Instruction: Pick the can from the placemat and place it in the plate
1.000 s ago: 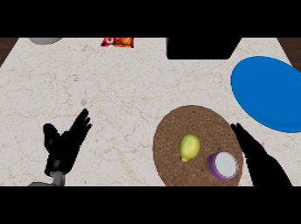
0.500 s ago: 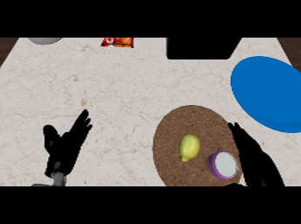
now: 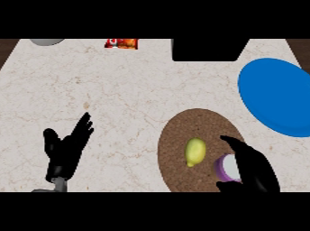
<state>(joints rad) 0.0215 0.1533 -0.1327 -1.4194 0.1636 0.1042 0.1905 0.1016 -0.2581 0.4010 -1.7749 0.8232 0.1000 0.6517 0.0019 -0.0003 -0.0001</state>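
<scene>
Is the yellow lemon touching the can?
Apart. The head view shows a strip of brown placemat between the lemon and the can.

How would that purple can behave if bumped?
The can stands upright on the rough-looking mat, so it would probably tip rather than slide. Once tipped, its round side could let it roll toward the lemon beside it.

counter pale cream, marbled with thin tan veins. placemat brown, finely speckled like cork. plate plain bright blue. lemon yellow. can purple with a white top. left hand and right hand black.
</scene>
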